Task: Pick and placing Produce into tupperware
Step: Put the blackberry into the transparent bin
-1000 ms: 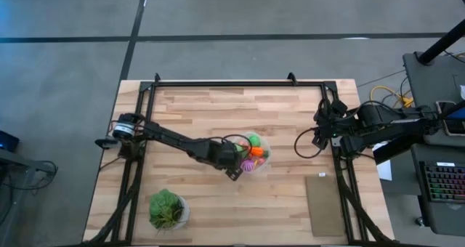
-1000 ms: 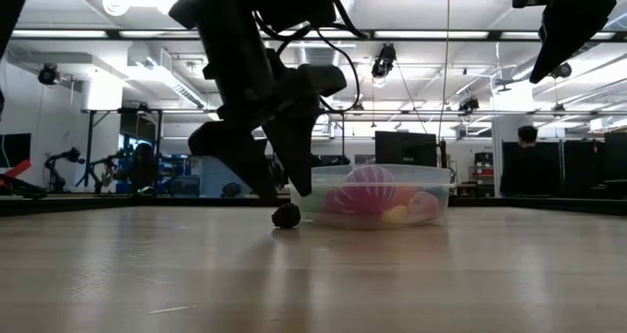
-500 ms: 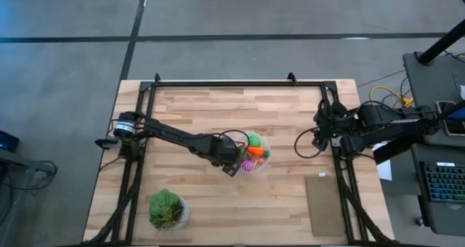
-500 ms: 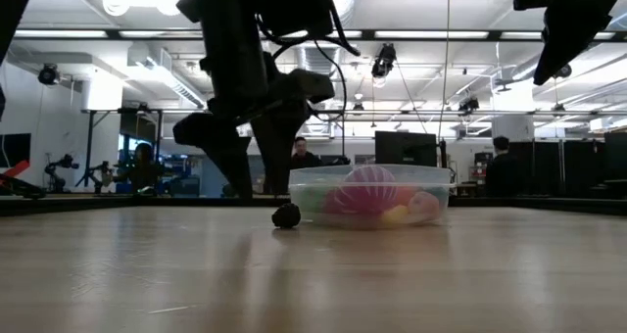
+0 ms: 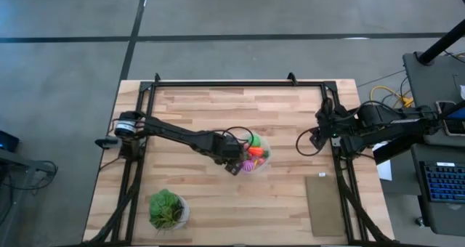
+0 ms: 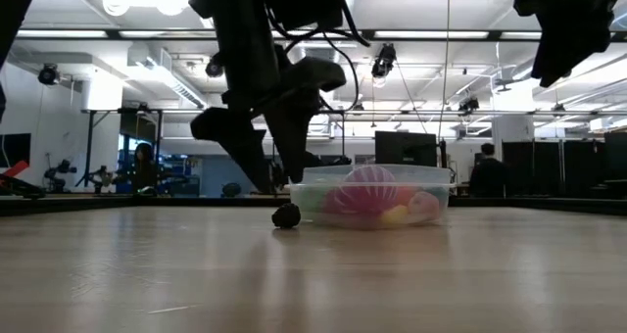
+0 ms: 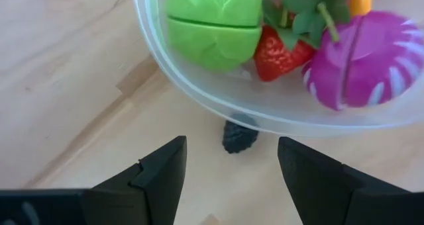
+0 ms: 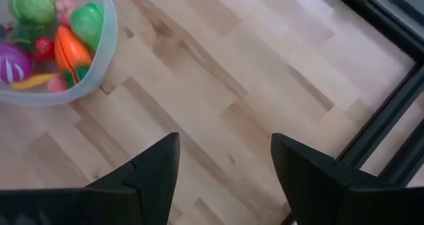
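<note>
Left claw (image 5: 234, 162) sits just off the 9 o'clock side of the small clear round plastic tupperware (image 5: 265, 147), near the middle of the pale wooden plank tabletop (image 5: 218, 112). Fingers spread, nothing between them; the left wrist view shows both dark fingers (image 7: 162, 175) apart over bare wood. Left claw (image 6: 269, 162) is raised above the surface in the low view, tips pointing down.

Small dark bumpy toy piece (image 7: 239, 136) lies on the tabletop, outside the tupperware, touching or just beside its wall. Low view: same dark piece (image 6: 286, 215) rests on the wood at the container's 9 o'clock edge. Exact fruit type cannot be told.

Tupperware contents, left wrist view: green lettuce-like toy (image 7: 213, 23), red strawberry toy (image 7: 278, 53) with a green leafy top, purple-and-white ribbed toy (image 7: 377, 56). Right wrist view adds an orange carrot-like toy (image 8: 71, 51) and a second green piece (image 8: 88, 21). All lie inside the wall.

Right claw (image 5: 317, 136) is parked at the 3 o'clock edge of the tabletop, well apart from the tupperware, fingers (image 8: 159, 175) spread and unloaded.

Leafy green plant in a white pot (image 5: 168, 208) stands near the 7 o'clock corner. Flat tan rectangular board (image 5: 325, 205) lies near the 5 o'clock corner.
</note>
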`<state>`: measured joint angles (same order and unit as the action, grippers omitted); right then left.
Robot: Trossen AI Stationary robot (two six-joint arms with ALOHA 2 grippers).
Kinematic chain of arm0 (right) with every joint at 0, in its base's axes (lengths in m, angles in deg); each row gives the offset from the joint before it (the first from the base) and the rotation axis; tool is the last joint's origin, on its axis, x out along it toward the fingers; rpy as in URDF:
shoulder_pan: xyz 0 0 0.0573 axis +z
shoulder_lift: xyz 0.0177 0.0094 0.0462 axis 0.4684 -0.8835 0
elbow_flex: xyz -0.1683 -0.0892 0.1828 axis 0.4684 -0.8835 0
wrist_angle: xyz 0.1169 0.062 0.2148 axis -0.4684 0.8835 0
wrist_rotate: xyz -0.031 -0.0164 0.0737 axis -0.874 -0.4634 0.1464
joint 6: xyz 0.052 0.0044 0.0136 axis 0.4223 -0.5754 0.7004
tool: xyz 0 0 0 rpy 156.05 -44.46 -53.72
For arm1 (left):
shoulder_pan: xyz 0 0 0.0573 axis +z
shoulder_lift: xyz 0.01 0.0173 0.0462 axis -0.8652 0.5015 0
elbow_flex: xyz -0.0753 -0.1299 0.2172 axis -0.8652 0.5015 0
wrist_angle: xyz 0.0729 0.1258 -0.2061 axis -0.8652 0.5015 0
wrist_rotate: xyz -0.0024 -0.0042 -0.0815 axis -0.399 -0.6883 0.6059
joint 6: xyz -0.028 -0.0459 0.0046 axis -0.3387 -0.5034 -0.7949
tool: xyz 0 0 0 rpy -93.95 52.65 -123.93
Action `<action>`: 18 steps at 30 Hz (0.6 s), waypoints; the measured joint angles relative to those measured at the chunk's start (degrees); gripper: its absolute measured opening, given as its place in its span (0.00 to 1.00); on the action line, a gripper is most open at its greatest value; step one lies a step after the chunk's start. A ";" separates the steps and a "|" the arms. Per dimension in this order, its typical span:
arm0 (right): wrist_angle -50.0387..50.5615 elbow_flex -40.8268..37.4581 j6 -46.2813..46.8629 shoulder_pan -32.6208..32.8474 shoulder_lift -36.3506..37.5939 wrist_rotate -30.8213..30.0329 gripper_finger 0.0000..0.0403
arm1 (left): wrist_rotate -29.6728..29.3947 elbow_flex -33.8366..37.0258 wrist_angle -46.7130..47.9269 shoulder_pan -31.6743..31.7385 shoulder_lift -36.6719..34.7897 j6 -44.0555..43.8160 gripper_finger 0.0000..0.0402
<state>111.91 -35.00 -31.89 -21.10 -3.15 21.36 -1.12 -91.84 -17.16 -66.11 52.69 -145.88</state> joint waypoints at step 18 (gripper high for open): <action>0.24 0.00 4.61 0.02 -0.01 1.52 0.57 | -0.41 -0.12 -6.08 -0.17 4.69 8.06 0.56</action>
<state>112.15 -35.00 -27.27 -21.08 -3.16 22.88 -1.53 -91.96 -23.24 -66.27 57.38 -137.82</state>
